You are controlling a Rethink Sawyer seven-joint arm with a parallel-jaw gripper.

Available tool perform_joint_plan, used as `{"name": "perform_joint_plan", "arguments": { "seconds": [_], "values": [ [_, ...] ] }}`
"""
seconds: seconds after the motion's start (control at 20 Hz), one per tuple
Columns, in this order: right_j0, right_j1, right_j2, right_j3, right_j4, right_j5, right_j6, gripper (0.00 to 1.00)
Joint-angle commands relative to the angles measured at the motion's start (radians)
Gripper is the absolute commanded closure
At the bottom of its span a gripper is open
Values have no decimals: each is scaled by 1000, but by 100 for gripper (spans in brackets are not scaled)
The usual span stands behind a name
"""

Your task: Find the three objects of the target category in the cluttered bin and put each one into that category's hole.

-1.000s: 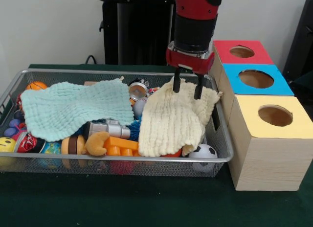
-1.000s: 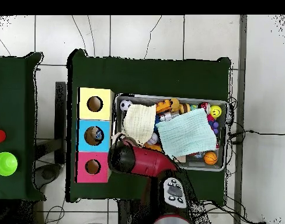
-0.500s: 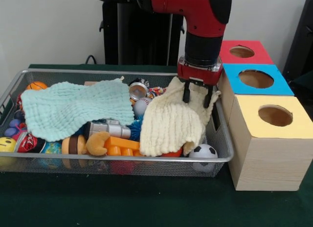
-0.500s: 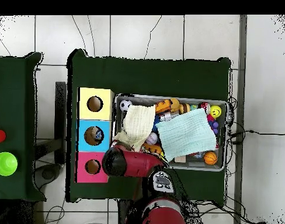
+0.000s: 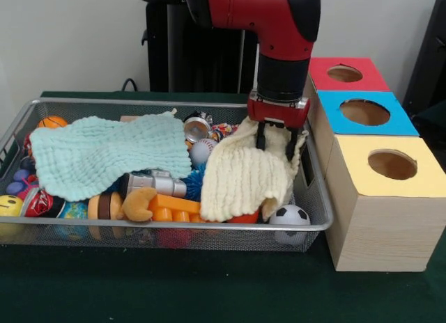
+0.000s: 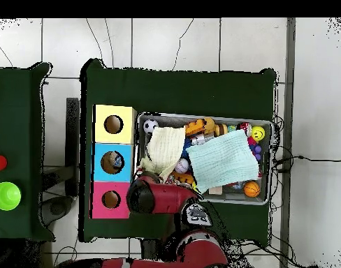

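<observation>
My gripper (image 5: 277,142) stands open at the far right end of the wire bin (image 5: 174,227), its fingers (image 5: 260,136) pressed into the bunched far edge of a cream cloth (image 5: 244,177). That cloth covers the bin's right part; a mint cloth (image 5: 97,156) covers the left. Showing around them are a soccer ball (image 5: 289,215), a baseball (image 5: 200,151), a small basketball (image 5: 52,121) and a yellow smiley ball (image 5: 8,205). In the overhead view the arm (image 6: 156,197) hides the gripper, beside the cream cloth (image 6: 165,148).
Three wooden boxes with round holes stand right of the bin: red top (image 5: 345,74), blue top (image 5: 364,112), yellow top (image 5: 390,164). A silver cylinder (image 5: 157,184), an orange block (image 5: 171,208) and a tan plush (image 5: 138,203) lie at the bin's front.
The gripper moved right and lower onto the cream cloth's far edge, then shifted slightly left. The cloth's far right part has bunched up and narrowed.
</observation>
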Motion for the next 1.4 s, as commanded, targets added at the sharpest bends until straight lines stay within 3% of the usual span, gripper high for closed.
{"name": "perform_joint_plan", "arguments": {
  "seconds": [0.05,0.4,0.6,1.05,1.4],
  "values": [
    [-60,41,109,56,-77,-60,102,0],
    [-131,-24,130,93,-126,-6,69,0],
    [-161,-100,152,127,-126,57,63,0],
    [-245,-391,243,225,-71,336,-2,0],
    [-301,-521,286,212,-51,515,-64,0]
  ]
}}
